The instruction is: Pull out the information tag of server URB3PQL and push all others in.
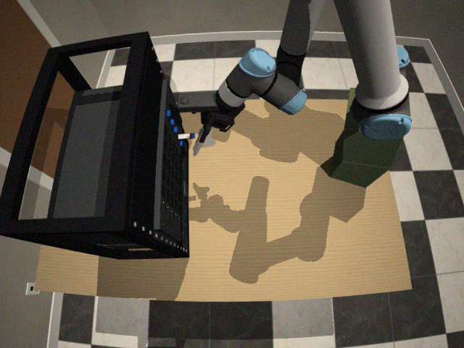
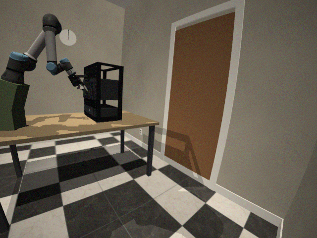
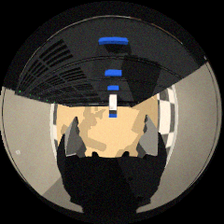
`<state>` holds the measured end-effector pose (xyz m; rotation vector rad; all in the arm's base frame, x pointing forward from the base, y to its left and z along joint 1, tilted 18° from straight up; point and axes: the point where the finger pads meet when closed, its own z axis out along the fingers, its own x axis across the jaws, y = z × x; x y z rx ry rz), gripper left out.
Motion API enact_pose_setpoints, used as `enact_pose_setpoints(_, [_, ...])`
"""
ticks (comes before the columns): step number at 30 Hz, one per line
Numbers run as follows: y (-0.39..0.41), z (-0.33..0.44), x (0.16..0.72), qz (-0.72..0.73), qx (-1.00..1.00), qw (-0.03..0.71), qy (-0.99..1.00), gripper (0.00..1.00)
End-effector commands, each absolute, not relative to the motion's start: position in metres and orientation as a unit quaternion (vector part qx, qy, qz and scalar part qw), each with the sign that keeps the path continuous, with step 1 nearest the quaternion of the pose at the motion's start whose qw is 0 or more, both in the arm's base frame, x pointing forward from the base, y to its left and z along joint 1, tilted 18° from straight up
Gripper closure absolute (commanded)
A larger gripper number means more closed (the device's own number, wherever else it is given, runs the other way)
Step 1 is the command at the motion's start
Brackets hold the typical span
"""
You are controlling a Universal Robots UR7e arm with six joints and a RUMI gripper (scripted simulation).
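The black rack (image 1: 142, 112) (image 2: 98, 92) stands upright on the table. One information tag (image 1: 183, 136) (image 3: 113, 101) sticks out of its front, white with a blue end; its print is unreadable here. Blue tabs of other tags show flush, at the upper tab (image 1: 168, 113) (image 3: 113, 41), middle tab (image 1: 172, 121) (image 3: 113, 73) and lower tab (image 1: 175, 129) (image 3: 113, 88); another tab (image 1: 181, 143) sits below the pulled-out tag. My gripper (image 1: 204, 146) (image 2: 84, 89) (image 3: 111, 116) is open and empty, in front of the rack, near the pulled-out tag; the wrist view shows that tag beyond the fingertips, centred between them.
The dark wrist bracket (image 1: 198, 100) reaches close to the rack front above the gripper; whether it touches cannot be told. The wooden table (image 1: 318, 273) (image 2: 138, 122) carries the rack, and the green pedestal (image 1: 370, 161) (image 2: 7, 107) stands opposite its front.
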<state>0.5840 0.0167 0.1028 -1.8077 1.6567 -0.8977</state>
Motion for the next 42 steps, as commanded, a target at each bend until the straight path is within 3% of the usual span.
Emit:
enact_pose_setpoints(1, [0.017, 0.106, 0.585, -0.335, -0.667, 0.264, 0.611, 0.00])
enact_pose_setpoints(42, [0.017, 0.124, 0.588, -0.355, -0.658, 0.274, 0.605, 0.00])
